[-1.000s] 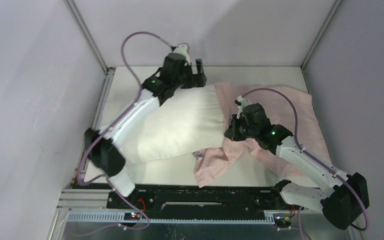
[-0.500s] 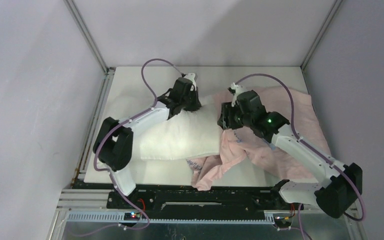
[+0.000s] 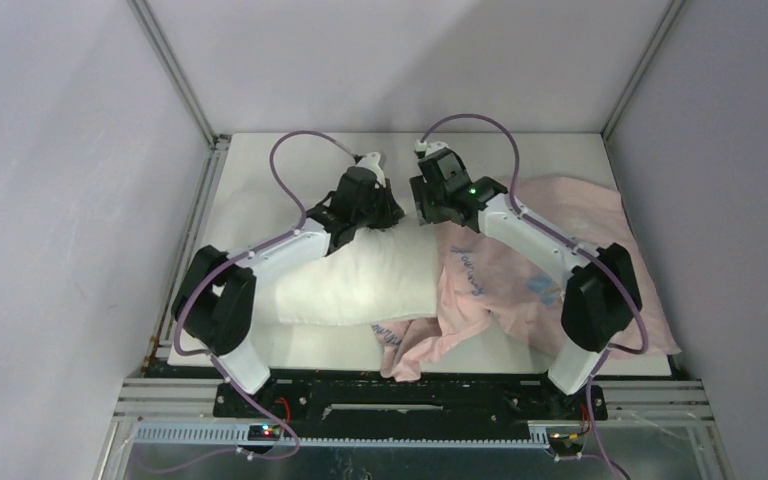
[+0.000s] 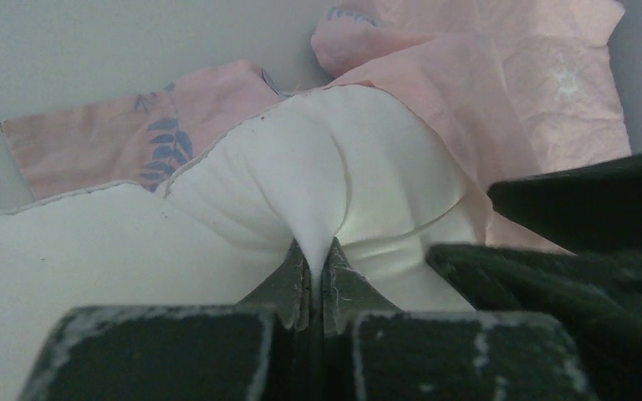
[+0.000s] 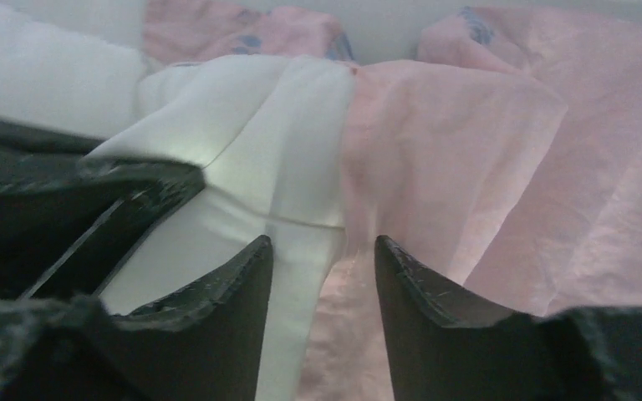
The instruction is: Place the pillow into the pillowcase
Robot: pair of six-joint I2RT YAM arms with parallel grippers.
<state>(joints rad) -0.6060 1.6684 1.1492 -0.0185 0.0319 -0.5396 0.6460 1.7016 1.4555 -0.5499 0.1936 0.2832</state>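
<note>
Pillow (image 3: 360, 285) end touches pillowcase (image 3: 505, 292), left claw (image 4: 316, 261) pinching.

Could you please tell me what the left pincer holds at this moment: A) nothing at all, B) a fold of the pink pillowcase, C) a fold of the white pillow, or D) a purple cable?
C: the left wrist view shows the left pincer shut on a bunched fold of the white pillow, with the pink pillowcase lying beyond it.

Robot lab test cell. Plain walls (image 3: 410, 60) around a white table (image 3: 560, 152) on three sides, metal posts (image 3: 172, 70) at its far corners. Wired mounting rail (image 3: 410, 405) along its near edge.
</note>
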